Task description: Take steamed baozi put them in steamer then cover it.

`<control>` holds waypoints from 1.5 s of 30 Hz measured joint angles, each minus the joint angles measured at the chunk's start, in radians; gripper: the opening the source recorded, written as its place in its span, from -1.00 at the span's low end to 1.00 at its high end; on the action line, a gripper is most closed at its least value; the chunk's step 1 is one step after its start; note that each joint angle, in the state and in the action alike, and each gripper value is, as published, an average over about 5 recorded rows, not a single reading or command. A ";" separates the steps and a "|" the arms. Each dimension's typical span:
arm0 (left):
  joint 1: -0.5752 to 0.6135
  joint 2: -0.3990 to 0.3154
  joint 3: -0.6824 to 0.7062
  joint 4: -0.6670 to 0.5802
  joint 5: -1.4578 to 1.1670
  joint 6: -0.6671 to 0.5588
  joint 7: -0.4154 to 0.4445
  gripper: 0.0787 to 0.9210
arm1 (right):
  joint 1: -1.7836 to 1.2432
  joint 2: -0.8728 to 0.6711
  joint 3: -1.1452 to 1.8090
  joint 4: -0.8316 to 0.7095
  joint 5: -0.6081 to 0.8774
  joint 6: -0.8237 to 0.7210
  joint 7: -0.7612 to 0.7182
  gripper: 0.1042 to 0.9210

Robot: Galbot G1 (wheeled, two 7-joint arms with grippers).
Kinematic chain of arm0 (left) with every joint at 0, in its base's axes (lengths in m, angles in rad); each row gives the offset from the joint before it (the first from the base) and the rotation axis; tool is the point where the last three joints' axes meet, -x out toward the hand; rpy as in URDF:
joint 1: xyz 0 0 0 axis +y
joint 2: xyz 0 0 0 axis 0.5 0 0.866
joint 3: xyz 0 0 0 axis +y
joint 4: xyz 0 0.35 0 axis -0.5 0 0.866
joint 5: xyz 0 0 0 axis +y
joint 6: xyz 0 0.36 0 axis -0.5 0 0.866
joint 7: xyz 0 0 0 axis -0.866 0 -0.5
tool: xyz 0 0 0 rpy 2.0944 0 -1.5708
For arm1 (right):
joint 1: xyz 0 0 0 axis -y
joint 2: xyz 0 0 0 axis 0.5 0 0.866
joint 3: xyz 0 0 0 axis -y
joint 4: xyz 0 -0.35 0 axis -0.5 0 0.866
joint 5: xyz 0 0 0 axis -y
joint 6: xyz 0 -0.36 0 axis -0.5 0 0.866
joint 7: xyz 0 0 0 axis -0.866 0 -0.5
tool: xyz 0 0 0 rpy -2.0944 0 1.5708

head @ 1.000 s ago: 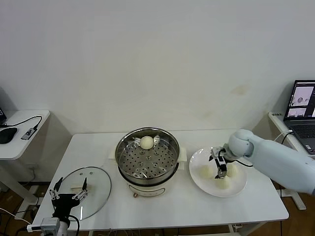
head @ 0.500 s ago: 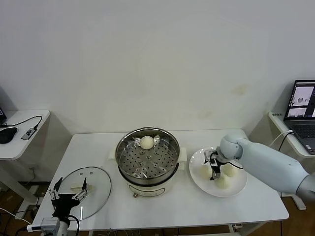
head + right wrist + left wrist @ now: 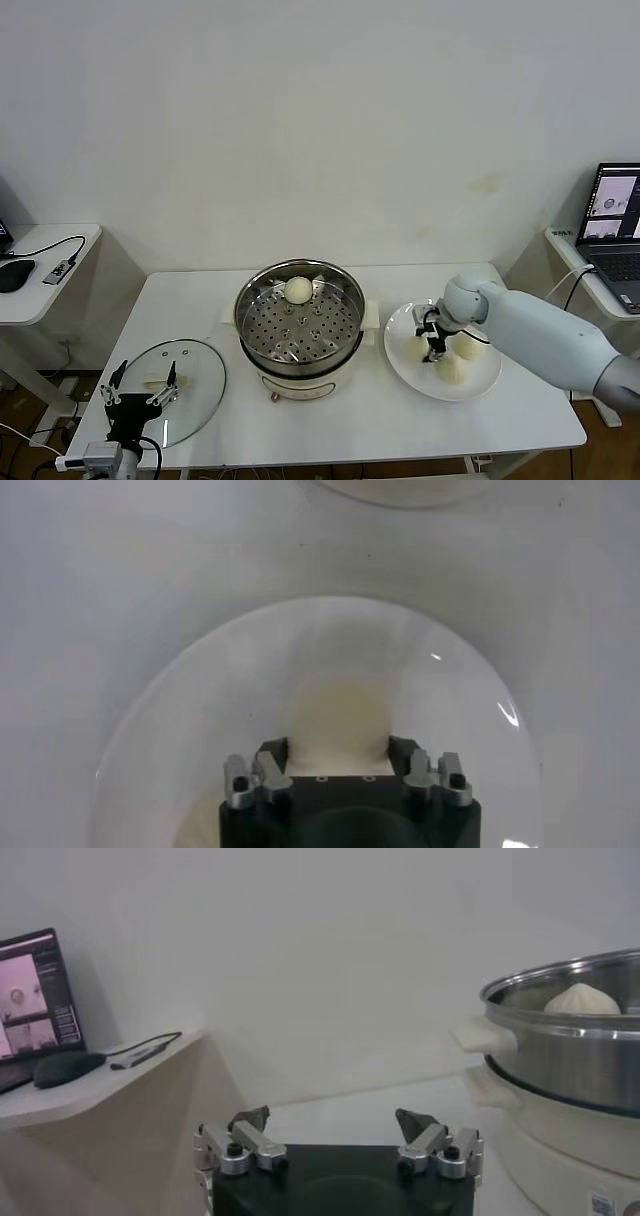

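The steel steamer (image 3: 300,322) stands mid-table with one baozi (image 3: 298,290) on its perforated tray; both show in the left wrist view, steamer (image 3: 570,1053) and baozi (image 3: 582,1000). Three baozi lie on a white plate (image 3: 482,388): one at the left (image 3: 413,351), two at the right (image 3: 470,346) (image 3: 453,371). My right gripper (image 3: 432,342) is low over the plate, open, with its jaws either side of the left baozi (image 3: 338,705). The glass cover (image 3: 190,370) lies flat at the table's front left. My left gripper (image 3: 140,392) is parked open above it.
A laptop (image 3: 612,215) stands on a side table at the far right. Another side table (image 3: 45,285) with a mouse and cables is at the far left. The white wall runs behind the table.
My right gripper has moved left across the plate, from between the baozi to the left one, and come lower around it. The left arm has not moved.
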 measured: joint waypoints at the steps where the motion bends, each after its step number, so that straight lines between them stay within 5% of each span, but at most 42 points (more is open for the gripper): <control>1: -0.001 0.000 0.001 0.000 0.000 0.000 0.000 0.77 | 0.012 -0.004 -0.005 0.004 0.006 -0.001 -0.003 0.21; 20: -0.015 0.014 0.013 0.001 -0.004 0.002 0.001 0.77 | 0.514 -0.008 -0.265 0.142 0.308 -0.095 -0.003 0.24; 45: -0.014 -0.014 -0.002 -0.004 -0.002 -0.002 -0.013 0.77 | 0.515 0.523 -0.346 -0.013 0.670 -0.334 0.212 0.26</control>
